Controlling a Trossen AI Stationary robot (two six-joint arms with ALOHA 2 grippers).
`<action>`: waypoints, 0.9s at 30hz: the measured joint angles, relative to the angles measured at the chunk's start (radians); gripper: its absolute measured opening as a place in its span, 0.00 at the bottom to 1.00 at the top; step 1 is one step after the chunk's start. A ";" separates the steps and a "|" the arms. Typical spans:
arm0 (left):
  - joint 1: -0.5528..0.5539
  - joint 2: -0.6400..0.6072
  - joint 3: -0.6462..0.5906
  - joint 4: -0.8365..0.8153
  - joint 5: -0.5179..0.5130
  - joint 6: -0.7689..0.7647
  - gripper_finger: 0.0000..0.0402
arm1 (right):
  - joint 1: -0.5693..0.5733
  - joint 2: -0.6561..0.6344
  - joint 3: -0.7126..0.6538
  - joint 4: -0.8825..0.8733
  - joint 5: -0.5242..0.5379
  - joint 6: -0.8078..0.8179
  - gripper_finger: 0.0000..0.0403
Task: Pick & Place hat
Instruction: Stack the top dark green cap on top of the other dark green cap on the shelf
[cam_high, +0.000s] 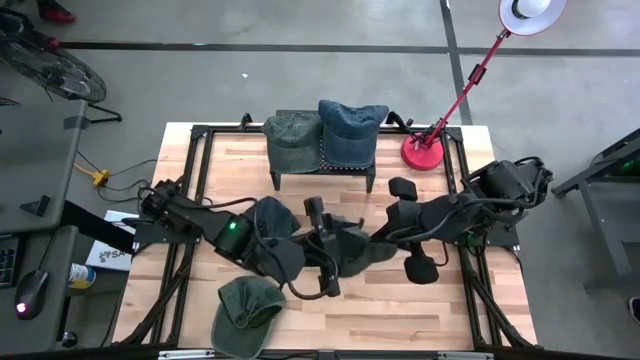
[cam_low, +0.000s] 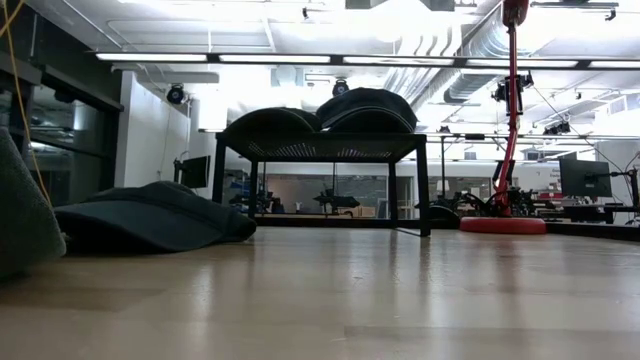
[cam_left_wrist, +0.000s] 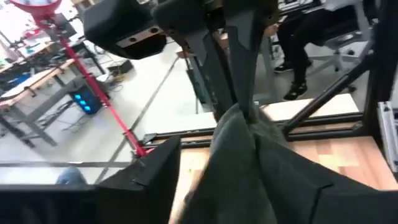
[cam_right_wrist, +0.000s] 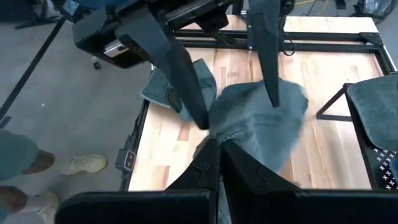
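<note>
Right wrist view: shut right pincer pinches the hat between the left pincer's spread fingers, so the hat could snag or slip.

Matt cloth hat lies on a smooth, pale wooden table

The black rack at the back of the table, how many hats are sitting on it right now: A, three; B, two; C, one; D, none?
B: the high view shows a green hat and a blue hat side by side on the rack, and the low view shows two rounded crowns on top of it.
</note>
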 joint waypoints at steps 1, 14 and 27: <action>0.006 0.000 0.000 0.000 0.031 0.002 0.55 | 0.000 0.000 0.000 0.002 -0.009 -0.007 0.00; 0.065 0.018 0.001 0.012 0.227 -0.080 0.65 | 0.000 0.004 0.001 0.066 -0.029 -0.043 0.00; 0.061 0.017 0.001 0.068 0.239 -0.084 0.58 | -0.013 0.004 0.001 0.086 0.000 -0.043 0.00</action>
